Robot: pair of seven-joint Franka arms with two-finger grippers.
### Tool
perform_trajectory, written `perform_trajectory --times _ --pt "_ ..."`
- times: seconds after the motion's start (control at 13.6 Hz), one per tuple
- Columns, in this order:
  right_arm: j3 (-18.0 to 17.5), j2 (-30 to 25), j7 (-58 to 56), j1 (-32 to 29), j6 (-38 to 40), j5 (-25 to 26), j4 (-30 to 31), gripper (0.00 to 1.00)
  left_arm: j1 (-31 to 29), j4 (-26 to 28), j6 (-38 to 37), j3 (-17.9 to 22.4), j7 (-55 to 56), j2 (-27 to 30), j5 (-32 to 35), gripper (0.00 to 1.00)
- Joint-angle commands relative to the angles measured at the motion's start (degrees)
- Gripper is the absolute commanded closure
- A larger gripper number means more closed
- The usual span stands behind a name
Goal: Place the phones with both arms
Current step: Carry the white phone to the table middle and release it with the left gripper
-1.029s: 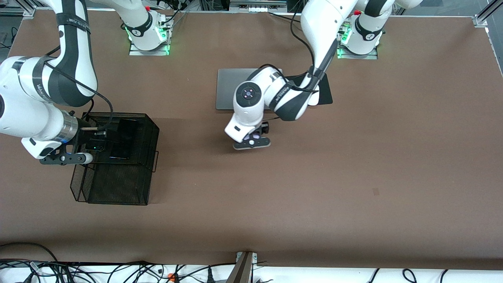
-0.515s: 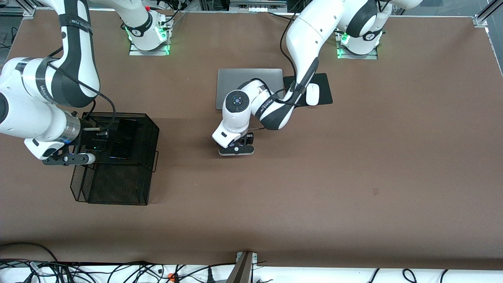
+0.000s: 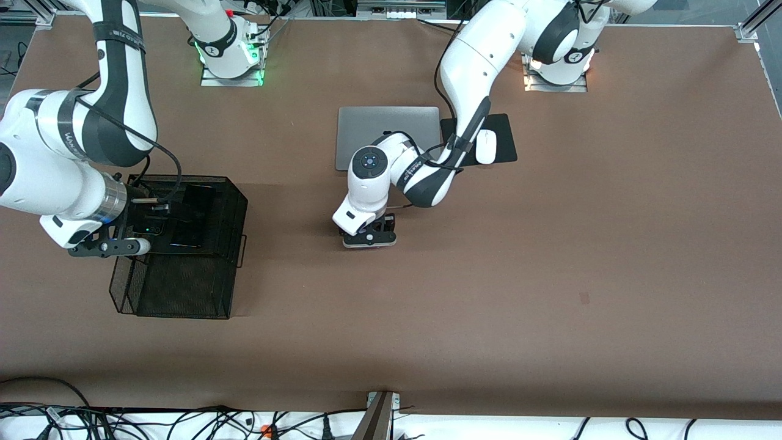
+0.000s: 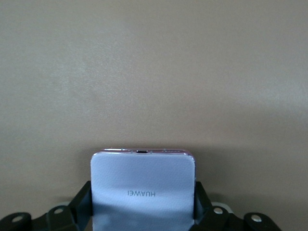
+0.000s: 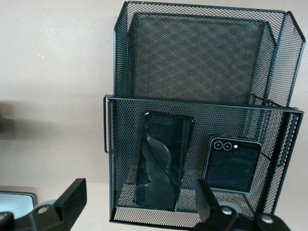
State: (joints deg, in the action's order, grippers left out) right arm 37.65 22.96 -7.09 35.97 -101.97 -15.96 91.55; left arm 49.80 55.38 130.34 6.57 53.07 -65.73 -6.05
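My left gripper [image 3: 368, 235] is shut on the pale lavender-white phone [image 4: 143, 185]. It holds the phone by its two side edges, low over the bare table [image 3: 489, 256] near the laptop. In the left wrist view the fingers [image 4: 82, 199] press on both sides of it. My right gripper [image 5: 139, 204] is open and empty above the black mesh basket [image 5: 202, 103]. It shows in the front view [image 3: 160, 211] too. The long black slab [image 5: 163, 166] and the small squarish black phone [image 5: 232, 163] lie side by side in the basket [image 3: 238, 201].
A closed silver laptop [image 3: 366, 125] lies near the arms' bases. Beside it a white mouse [image 3: 484, 146] sits on a black pad [image 3: 506, 137]. The basket's empty section [image 3: 177, 287] lies nearer the front camera. Cables run along the front edge.
My left gripper has carried the pale phone toward the right arm's end of the table and a little lower, then nearly stopped. The right arm has hardly moved.
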Motion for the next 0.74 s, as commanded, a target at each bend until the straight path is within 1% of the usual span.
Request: perform_trajectory --times 0.0,0.07,0.29,0.44,0.51,0.59,0.66 --pt "0.1 0.7 -0.5 -0.1 1.4 -0.7 -1.3 0.00 2.2 -2.5 2.7 2.2 8.5 -2.2 -1.1 0.00" --pt "0.1 0.7 -0.5 -0.1 1.4 -0.7 -1.3 0.00 2.2 -2.6 3.0 2.7 9.6 -2.2 -1.2 0.00" --pt "0.1 0.7 -0.7 -0.1 1.6 -0.7 -1.3 0.00 1.6 -2.7 -0.3 2.3 9.5 -1.0 -1.5 0.00" --pt "0.1 0.7 -0.6 -0.1 1.6 -0.7 -1.3 0.00 1.7 -2.7 -0.9 2.5 9.5 -0.9 -1.3 0.00" --pt "0.1 0.7 -1.0 -0.1 1.7 -0.7 -1.4 0.00 1.4 -2.7 -2.8 2.3 9.4 -0.1 -1.7 0.00" --pt "0.1 0.6 -1.3 0.1 1.9 -0.7 -1.3 0.00 -0.2 -3.6 -5.2 1.9 9.5 1.9 -2.4 0.00" --pt "-0.1 0.6 -1.3 0.8 3.0 -0.8 -1.4 0.00 -1.7 -5.6 -9.1 1.8 9.5 3.6 -5.3 0.00"
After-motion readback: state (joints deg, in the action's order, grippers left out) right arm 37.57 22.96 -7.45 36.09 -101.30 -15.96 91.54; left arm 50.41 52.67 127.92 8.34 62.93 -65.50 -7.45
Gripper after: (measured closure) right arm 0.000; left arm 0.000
